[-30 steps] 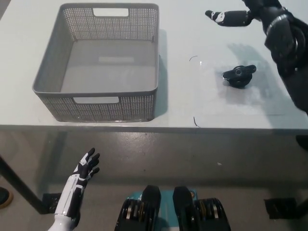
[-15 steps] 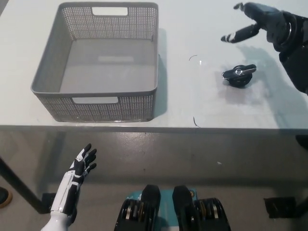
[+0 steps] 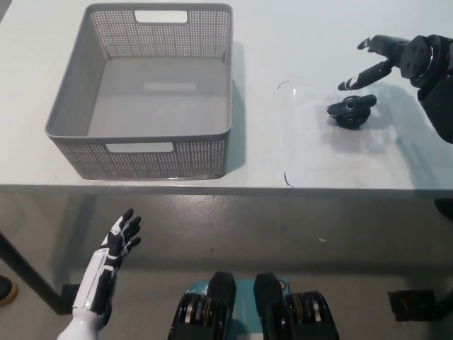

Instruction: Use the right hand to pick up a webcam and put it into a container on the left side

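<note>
webcam [image 3: 351, 111] sat on the table [image 3: 297, 163], well right of the empty grey basket [image 3: 141, 152]. right hand [image 3: 386, 60] hovered just above it, fingers spread, holding nothing. best to drop straight down and wrap the body. left hand [image 3: 117, 244] idled low, fingers apart.

The light is bright and even from above, the white table [image 3: 297, 42] looks a little washed out with a soft sheen, the basket [image 3: 145, 159] and the webcam [image 3: 350, 111] throw soft shadows, and the floor below is darker.
</note>
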`<action>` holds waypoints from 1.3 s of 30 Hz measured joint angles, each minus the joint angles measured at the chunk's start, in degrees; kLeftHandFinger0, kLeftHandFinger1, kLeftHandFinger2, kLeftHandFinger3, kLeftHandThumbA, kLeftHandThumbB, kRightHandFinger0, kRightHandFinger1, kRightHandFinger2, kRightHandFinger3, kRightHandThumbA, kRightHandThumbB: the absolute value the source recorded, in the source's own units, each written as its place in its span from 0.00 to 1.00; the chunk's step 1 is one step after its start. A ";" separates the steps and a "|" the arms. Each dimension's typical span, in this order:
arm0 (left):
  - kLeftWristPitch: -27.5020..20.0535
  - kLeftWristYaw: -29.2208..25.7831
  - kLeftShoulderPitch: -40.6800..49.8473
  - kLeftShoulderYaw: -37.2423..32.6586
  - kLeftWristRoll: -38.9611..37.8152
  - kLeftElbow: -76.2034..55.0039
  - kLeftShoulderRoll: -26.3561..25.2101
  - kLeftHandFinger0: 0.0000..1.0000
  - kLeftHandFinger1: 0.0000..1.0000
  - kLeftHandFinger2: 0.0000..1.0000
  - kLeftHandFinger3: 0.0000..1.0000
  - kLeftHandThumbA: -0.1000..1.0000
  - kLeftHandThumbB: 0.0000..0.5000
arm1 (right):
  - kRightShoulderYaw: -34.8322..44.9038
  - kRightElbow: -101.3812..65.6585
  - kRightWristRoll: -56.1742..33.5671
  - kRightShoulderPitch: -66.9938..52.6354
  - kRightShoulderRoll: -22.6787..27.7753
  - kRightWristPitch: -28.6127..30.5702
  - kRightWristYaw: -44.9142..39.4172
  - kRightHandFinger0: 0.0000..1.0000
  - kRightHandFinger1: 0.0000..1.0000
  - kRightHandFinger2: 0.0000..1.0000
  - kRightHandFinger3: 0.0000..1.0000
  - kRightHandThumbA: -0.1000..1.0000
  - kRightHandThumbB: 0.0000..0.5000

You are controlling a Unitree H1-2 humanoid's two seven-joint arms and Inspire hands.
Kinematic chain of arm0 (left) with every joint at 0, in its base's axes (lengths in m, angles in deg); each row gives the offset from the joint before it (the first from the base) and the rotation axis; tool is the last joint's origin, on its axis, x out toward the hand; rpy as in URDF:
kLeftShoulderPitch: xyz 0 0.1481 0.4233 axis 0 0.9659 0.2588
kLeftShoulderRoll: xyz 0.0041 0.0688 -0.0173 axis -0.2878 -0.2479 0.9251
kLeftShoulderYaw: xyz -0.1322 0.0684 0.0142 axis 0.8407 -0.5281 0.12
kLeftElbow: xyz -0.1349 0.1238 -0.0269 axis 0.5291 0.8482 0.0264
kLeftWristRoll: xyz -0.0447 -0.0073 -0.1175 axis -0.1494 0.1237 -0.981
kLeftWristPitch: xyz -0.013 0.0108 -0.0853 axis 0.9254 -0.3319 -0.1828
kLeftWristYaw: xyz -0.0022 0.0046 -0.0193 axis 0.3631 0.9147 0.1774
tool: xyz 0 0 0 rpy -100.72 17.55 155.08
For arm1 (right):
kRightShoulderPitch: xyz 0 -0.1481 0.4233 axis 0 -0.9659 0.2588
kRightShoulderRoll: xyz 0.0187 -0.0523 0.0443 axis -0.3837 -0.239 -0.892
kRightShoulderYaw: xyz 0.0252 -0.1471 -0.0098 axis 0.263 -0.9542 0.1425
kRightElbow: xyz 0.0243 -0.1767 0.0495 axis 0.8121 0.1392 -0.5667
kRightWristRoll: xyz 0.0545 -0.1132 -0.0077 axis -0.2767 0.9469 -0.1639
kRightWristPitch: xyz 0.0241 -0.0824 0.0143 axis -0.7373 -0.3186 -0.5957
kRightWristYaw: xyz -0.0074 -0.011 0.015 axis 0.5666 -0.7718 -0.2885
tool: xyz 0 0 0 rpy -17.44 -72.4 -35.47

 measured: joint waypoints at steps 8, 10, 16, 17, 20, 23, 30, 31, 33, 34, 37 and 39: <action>0.00 0.33 -0.50 0.04 -0.19 0.02 -0.28 1.00 1.00 1.00 1.00 1.00 0.23 | -0.16 1.50 -0.03 0.00 -1.01 0.28 -0.32 1.00 1.00 1.00 1.00 0.85 1.00; 0.00 0.47 -0.58 0.05 -0.34 0.02 -0.39 1.00 1.00 1.00 1.00 1.00 0.23 | -0.18 1.83 -0.02 0.00 -1.17 0.34 -0.31 1.00 1.00 1.00 1.00 0.84 1.00; 0.03 0.76 -0.94 0.07 -0.71 0.02 -0.52 1.00 1.00 1.00 1.00 1.00 0.22 | -0.17 2.11 -0.04 0.00 -1.50 0.71 -0.31 1.00 1.00 1.00 1.00 0.83 1.00; 0.03 0.80 -1.08 0.08 -0.77 0.02 -0.52 1.00 1.00 1.00 1.00 1.00 0.23 | -0.17 2.22 -0.03 0.00 -1.61 0.79 -0.28 1.00 1.00 1.00 1.00 0.83 1.00; 0.05 0.81 -1.52 0.10 -0.90 0.02 -0.51 1.00 1.00 1.00 1.00 1.00 0.24 | -0.21 2.62 0.00 0.00 -2.01 1.00 -0.16 1.00 1.00 1.00 1.00 0.83 1.00; 0.10 0.82 -1.88 0.11 -1.05 0.02 -0.52 1.00 1.00 1.00 1.00 1.00 0.23 | -0.21 3.30 0.00 0.00 -2.44 1.30 -0.03 1.00 1.00 1.00 1.00 0.82 1.00; 0.12 0.82 -2.32 0.17 -1.04 0.02 -0.56 1.00 1.00 1.00 1.00 1.00 0.23 | -0.73 5.44 0.00 -0.03 -3.49 2.81 0.38 1.00 1.00 1.00 1.00 0.84 1.00; 0.14 0.82 -2.33 0.18 -1.04 0.02 -0.57 1.00 1.00 1.00 1.00 1.00 0.23 | -0.73 5.72 -0.01 -0.04 -3.63 2.95 0.45 1.00 1.00 1.00 1.00 0.83 1.00; 0.15 0.82 -2.42 0.23 -1.07 0.02 -0.59 1.00 1.00 1.00 1.00 1.00 0.23 | -0.72 6.49 -0.03 -0.06 -3.92 3.36 0.70 1.00 1.00 1.00 1.00 0.82 1.00; 0.15 0.82 -2.45 0.26 -1.08 0.02 -0.59 1.00 1.00 1.00 1.00 1.00 0.22 | -0.72 6.79 -0.04 -0.06 -4.03 3.52 0.79 1.00 1.00 1.00 1.00 0.81 1.00; 0.15 0.82 -2.48 0.35 -1.14 0.02 -0.62 1.00 1.00 1.00 1.00 1.00 0.21 | -0.67 7.74 -0.10 -0.10 -4.28 3.91 0.98 1.00 1.00 1.00 1.00 0.78 1.00; 0.14 0.82 -2.49 0.43 -1.18 0.02 -0.62 1.00 1.00 1.00 1.00 1.00 0.22 | -0.64 8.33 -0.13 -0.25 -4.41 3.95 1.10 1.00 1.00 1.00 1.00 0.78 1.00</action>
